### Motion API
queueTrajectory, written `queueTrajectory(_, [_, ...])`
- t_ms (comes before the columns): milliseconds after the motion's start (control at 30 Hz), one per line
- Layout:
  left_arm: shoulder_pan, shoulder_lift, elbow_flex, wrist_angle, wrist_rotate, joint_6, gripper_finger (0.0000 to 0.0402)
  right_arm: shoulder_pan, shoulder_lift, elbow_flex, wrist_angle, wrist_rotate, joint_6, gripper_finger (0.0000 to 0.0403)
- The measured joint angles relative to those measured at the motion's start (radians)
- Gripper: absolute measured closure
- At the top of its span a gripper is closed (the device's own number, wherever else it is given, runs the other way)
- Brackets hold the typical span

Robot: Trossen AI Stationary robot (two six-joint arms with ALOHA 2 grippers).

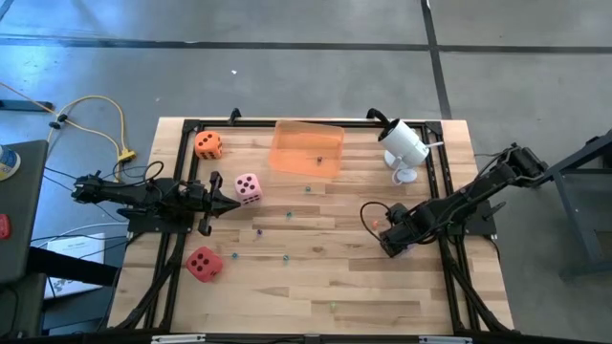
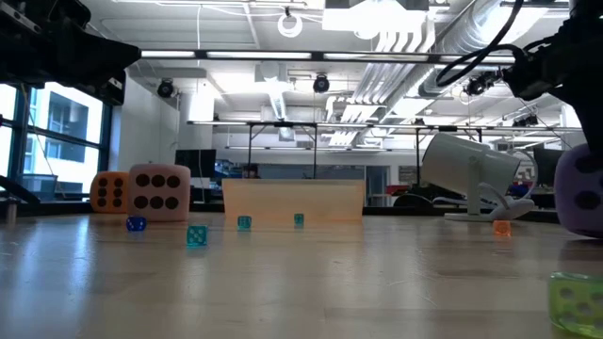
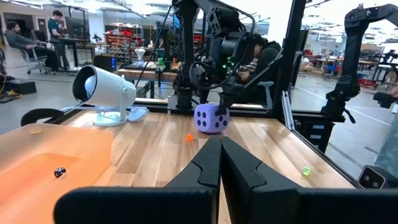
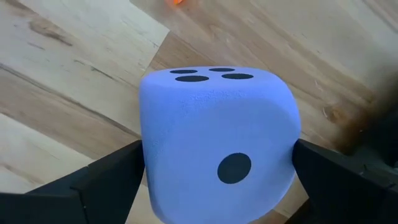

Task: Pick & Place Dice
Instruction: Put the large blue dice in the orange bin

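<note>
The purple die (image 4: 217, 143) sits between my right gripper's (image 4: 217, 165) fingers toward the table's right side (image 1: 394, 236), where the gripper hides it from above. It also shows in the left wrist view (image 3: 211, 118). The pink die (image 1: 248, 187) rests on the table just beyond my left gripper (image 1: 234, 202), which is shut and touches nothing. The orange die (image 1: 208, 144) stands near the far left corner. The red die (image 1: 203, 263) lies nearer the front left. The translucent orange tray (image 1: 308, 148) sits at the far edge. My right gripper is wide open, with the purple die between its two fingers. The fingers (image 4: 112, 177) come from above, pointing almost straight down. The die stays upright, with one pip facing up, and in the left wrist view its underside (image 3: 210, 130) looks to be on the table.
A white lamp-like device (image 1: 406, 148) stands by the far right corner. Several tiny translucent dice (image 2: 196, 235) are scattered over the wooden table (image 1: 316, 287). A black frame rail (image 1: 440, 191) edges the table. People sit in the room behind.
</note>
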Motion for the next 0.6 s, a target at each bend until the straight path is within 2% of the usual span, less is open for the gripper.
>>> queueTrajectory(233, [0.000,0.000,0.000,0.000,0.000,-0.002,0.0401,0.000,0.005,0.000,-0.001,0.009,0.001,0.0023])
queueTrajectory(500, [0.000,0.000,0.000,0.000,0.000,-0.002,0.0401,0.000,0.005,0.000,-0.001,0.015,-0.005,0.0082])
queueTrajectory(600, [0.000,0.000,0.000,0.000,0.000,-0.002,0.0401,0.000,0.005,0.000,-0.001,0.016,-0.006,0.0093])
